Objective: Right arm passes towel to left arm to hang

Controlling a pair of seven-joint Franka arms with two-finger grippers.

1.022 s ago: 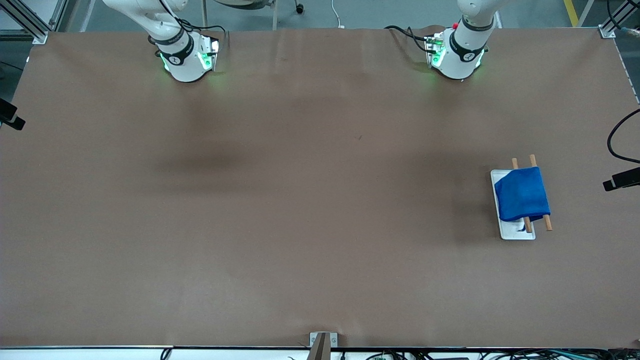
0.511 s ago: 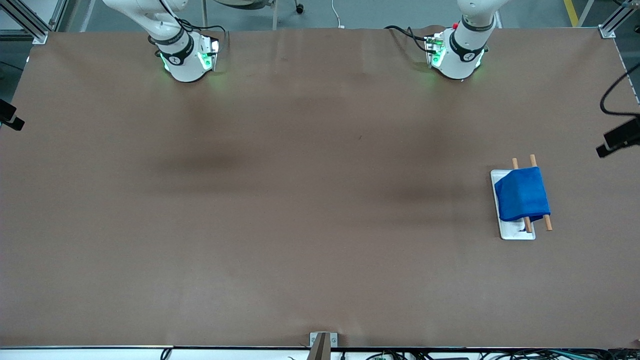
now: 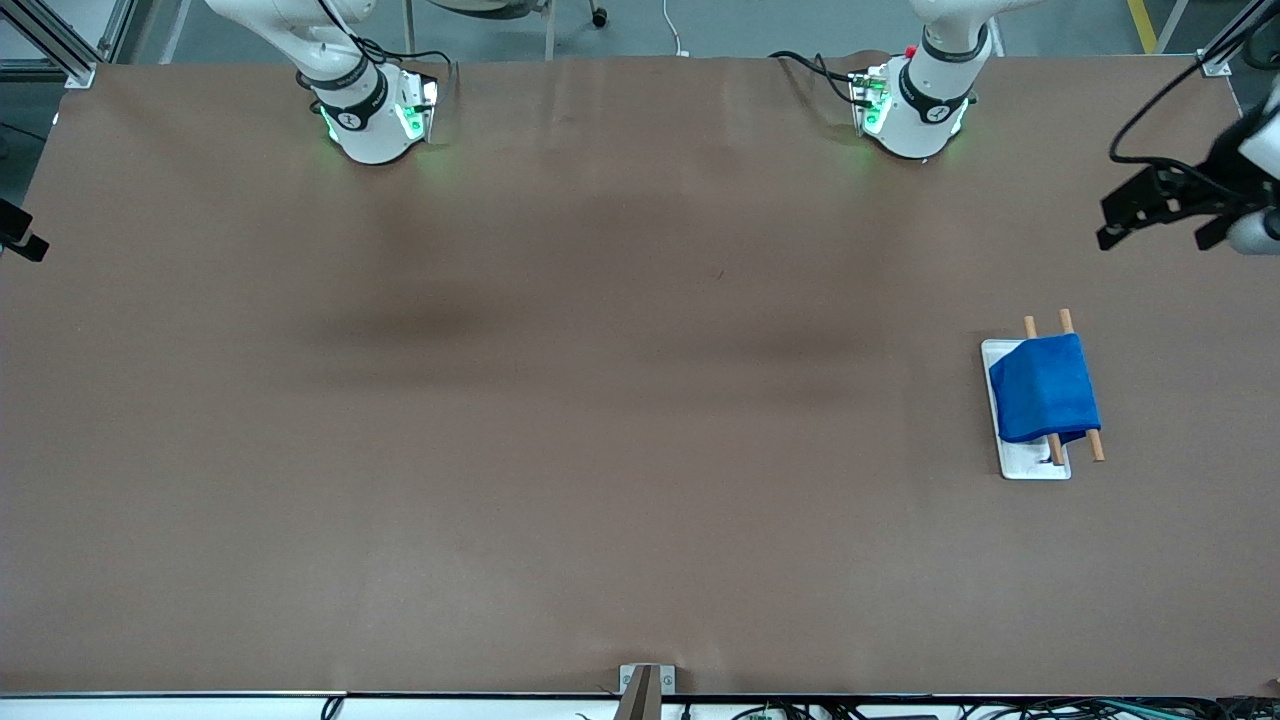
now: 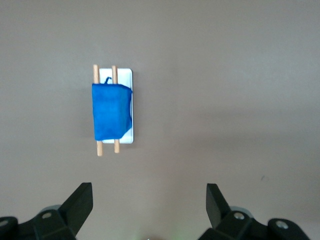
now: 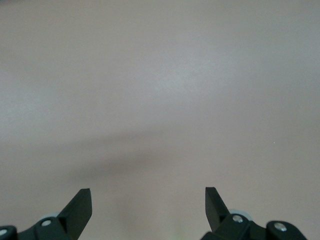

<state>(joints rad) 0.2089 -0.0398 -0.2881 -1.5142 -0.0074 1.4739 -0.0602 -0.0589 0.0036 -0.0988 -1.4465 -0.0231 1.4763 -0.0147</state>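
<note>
The bright blue towel (image 3: 1045,388) hangs draped over two wooden rods (image 3: 1096,446) on a small white base (image 3: 1036,465), toward the left arm's end of the table. It also shows in the left wrist view (image 4: 111,111). My left gripper (image 3: 1155,238) is open and empty, up in the air over the table edge at the left arm's end; its jaws stand wide apart in the left wrist view (image 4: 149,200). My right gripper (image 5: 148,200) is open and empty over bare table. The right arm waits.
The table is covered in brown paper (image 3: 620,400). The two green-lit arm bases (image 3: 375,115) (image 3: 910,110) stand along the edge farthest from the front camera. A small metal bracket (image 3: 645,680) sits at the nearest edge.
My left gripper has moved away from beside the towel rack toward the bases' side and come further into the front view. The towel and right arm have not moved.
</note>
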